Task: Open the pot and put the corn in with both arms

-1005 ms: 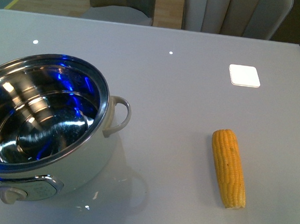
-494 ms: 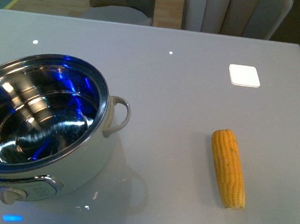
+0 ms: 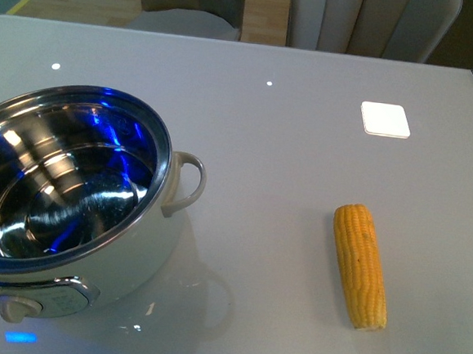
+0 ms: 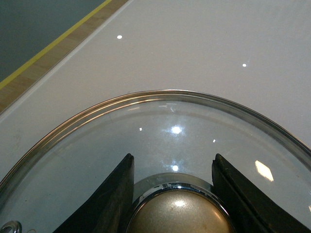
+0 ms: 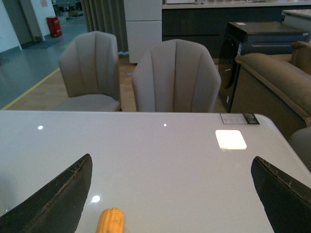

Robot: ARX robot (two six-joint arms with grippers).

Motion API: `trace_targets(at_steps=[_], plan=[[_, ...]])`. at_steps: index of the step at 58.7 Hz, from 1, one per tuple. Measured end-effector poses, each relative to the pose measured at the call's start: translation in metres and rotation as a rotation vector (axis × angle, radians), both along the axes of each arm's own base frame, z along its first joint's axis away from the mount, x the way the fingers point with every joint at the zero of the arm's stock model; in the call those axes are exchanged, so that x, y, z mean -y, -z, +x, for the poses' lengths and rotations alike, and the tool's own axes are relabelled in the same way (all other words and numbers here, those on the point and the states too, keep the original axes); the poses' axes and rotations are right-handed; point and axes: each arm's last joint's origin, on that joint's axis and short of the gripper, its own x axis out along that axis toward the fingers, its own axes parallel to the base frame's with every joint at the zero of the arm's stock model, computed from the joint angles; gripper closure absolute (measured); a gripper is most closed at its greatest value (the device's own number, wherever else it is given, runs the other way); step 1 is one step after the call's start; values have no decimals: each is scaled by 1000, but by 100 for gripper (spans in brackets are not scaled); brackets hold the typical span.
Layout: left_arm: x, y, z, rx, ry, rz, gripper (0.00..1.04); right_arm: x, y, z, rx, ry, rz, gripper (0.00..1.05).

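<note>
The white pot [image 3: 144, 256] stands open at the front left of the table, its shiny steel interior [image 3: 56, 183] bare, with a loop handle [image 3: 188, 181] and a beige dial [image 3: 11, 310]. The yellow corn [image 3: 361, 264] lies on the table to its right, lengthwise front to back. Neither arm shows in the front view. In the left wrist view my left gripper [image 4: 172, 170] is shut on the beige knob [image 4: 179, 213] of the glass lid [image 4: 160, 126], held over the table. My right gripper [image 5: 172, 179] hangs wide open above the table, the corn's tip [image 5: 111, 221] between its fingers, lower down.
A white square patch [image 3: 385, 119] sits on the grey table [image 3: 278, 164] at the back right. Upholstered chairs [image 5: 175, 77] stand behind the far edge, with a sofa [image 5: 272, 82] and dark cabinets beyond. A yellow floor line [image 4: 58, 43] runs past the table's left edge.
Pot and corn have not moved. A small blue glint has appeared on the table in front of the pot's dial.
</note>
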Motion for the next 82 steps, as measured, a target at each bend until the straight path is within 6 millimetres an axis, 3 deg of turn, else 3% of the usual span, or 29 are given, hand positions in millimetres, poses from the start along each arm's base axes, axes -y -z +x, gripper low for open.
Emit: trace_targets(at_steps=[12,23,33,50,65,75,82], plan=[[0,-1,1,-5,-3,-2,61,0,0,0,0,0,0,9],[1,-14,-3,5,-26,-5,32,0,0,0,0,0,0,9],[1,-50,-11,60,-49,-28,6,0,0,0,0,0,0,9],[8,-135,-41,171,-75,-31,7,0,0,0,0,0,0,9],[51,-211,-83,276,-16,-114,7,0,0,0,0,0,0,9],[83,-245,-121,355,55,-126,7,0,0,0,0,0,0,9],[102,-242,-133,368,239,-21,30,0,0,0,0,0,0,9]])
